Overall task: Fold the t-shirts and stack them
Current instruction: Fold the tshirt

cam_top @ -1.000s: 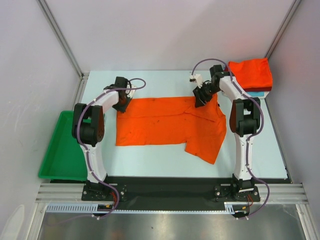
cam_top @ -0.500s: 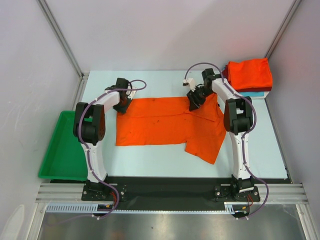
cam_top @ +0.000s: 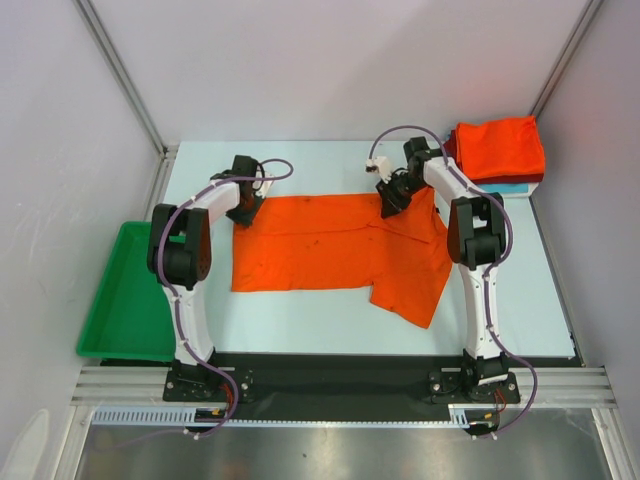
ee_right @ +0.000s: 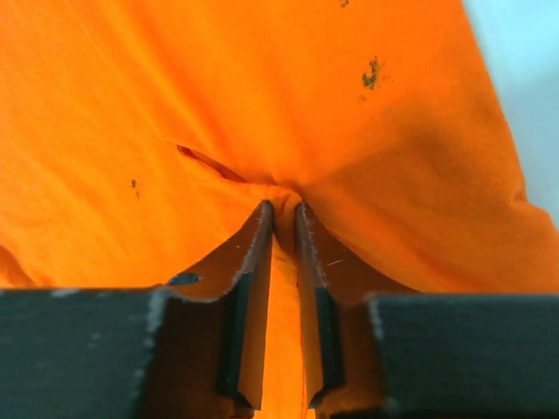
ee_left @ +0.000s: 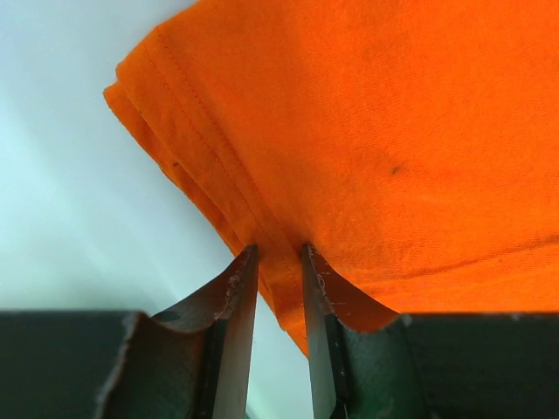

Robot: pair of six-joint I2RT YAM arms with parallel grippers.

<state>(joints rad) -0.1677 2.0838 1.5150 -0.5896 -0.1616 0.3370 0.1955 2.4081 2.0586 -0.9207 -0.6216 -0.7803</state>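
Note:
A bright orange t-shirt (cam_top: 340, 245) with small dark specks lies spread on the pale table, one sleeve hanging toward the near right. My left gripper (cam_top: 243, 212) is part open at the shirt's far left hem; in the left wrist view the hem (ee_left: 279, 262) lies loose between the fingers. My right gripper (cam_top: 392, 203) is shut on a bunched fold at the shirt's far edge, seen in the right wrist view (ee_right: 282, 209). A stack of folded t-shirts (cam_top: 500, 150), orange-red on top with dark red and teal edges below, sits at the far right corner.
A green plastic tray (cam_top: 125, 300) stands off the table's left side. Grey walls close in the far side and both flanks. The black rail (cam_top: 340, 365) with the arm bases runs along the near edge.
My right gripper has moved slightly left along the shirt's far edge. The left gripper has stayed at the far left hem.

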